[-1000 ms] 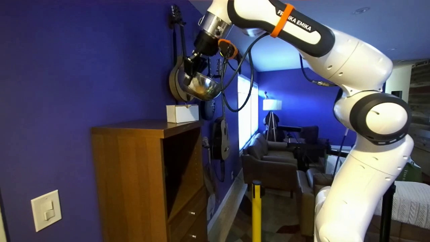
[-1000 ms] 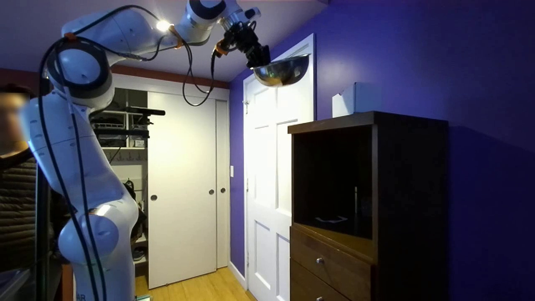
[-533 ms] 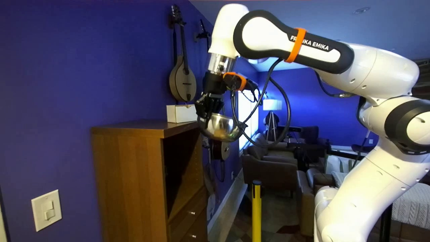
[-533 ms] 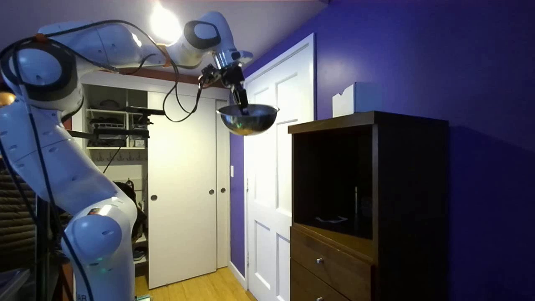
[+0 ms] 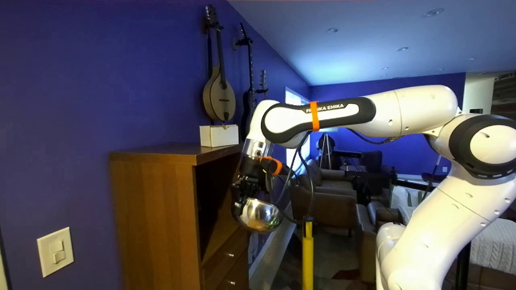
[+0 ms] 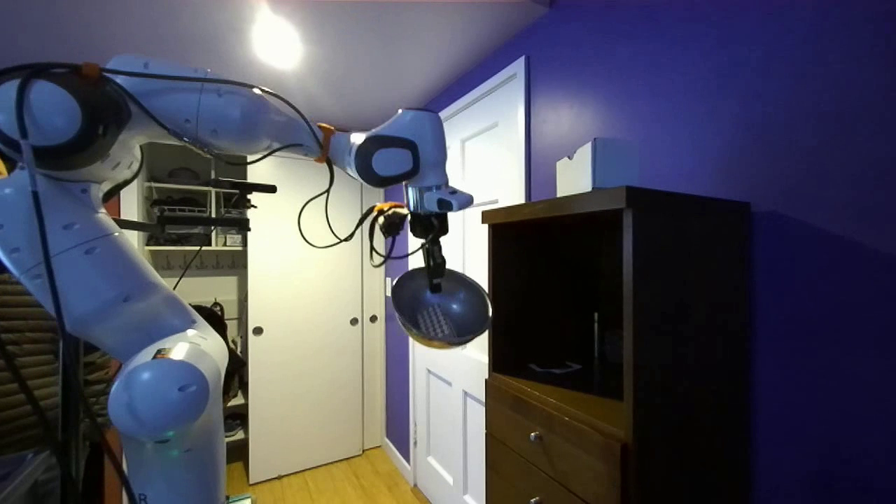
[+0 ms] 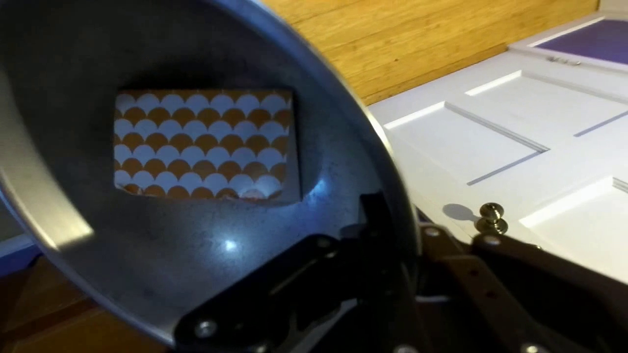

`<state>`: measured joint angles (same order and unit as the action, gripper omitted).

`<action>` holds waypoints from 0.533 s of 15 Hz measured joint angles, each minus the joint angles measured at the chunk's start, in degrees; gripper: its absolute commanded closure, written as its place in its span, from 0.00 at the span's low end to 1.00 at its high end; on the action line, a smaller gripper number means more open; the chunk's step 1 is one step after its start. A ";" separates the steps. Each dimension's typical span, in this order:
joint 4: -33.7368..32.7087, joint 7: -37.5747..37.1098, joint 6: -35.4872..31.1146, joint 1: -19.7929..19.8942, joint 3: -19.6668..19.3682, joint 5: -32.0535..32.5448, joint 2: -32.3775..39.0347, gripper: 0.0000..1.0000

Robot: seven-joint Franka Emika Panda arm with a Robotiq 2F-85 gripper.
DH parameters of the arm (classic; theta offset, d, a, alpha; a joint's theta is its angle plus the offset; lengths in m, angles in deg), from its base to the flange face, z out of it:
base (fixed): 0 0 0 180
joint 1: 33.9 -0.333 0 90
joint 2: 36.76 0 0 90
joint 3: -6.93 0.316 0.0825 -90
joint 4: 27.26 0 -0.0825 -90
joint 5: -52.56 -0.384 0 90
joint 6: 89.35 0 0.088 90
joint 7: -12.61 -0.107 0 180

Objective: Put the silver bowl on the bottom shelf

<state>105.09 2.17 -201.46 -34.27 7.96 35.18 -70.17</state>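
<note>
The silver bowl (image 5: 260, 215) hangs in the air in front of the cabinet's open side. In an exterior view the bowl (image 6: 465, 297) is tilted, its inside showing. My gripper (image 6: 435, 278) is shut on the bowl's rim, one finger inside and one outside. The wrist view shows the grip (image 7: 400, 215) and the bowl's inside (image 7: 196, 245). An orange-and-white scalloped rectangular thing (image 7: 201, 144) lies in the bowl. The bottom shelf (image 6: 574, 397) is the floor of the dark open compartment, above the drawers. The bowl is outside, at about the compartment's height.
The cabinet (image 6: 689, 315) has a side post and a top board framing the opening. A white box (image 5: 219, 136) stands on its top. A thin pale item (image 6: 556, 367) and an upright rod (image 6: 596, 336) are inside the compartment. A yellow post (image 5: 307, 253) stands nearby.
The arm has come down from above the cabinet top, carrying the bowl to about the open compartment's height. The bowl has tipped, its inside now facing an exterior camera. The grip has stayed shut.
</note>
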 measured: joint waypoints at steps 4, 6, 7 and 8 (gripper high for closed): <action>5.63 5.31 -5.25 -0.94 -2.93 -4.71 1.67 0.98; 5.54 5.44 -4.69 -0.90 -2.79 -3.84 1.87 0.98; 5.28 5.59 -3.20 -0.77 -2.52 -1.56 2.16 0.98; 4.97 5.73 -1.56 -0.63 -2.25 1.08 2.65 0.98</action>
<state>110.06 7.90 -203.02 -34.90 5.71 36.26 -67.52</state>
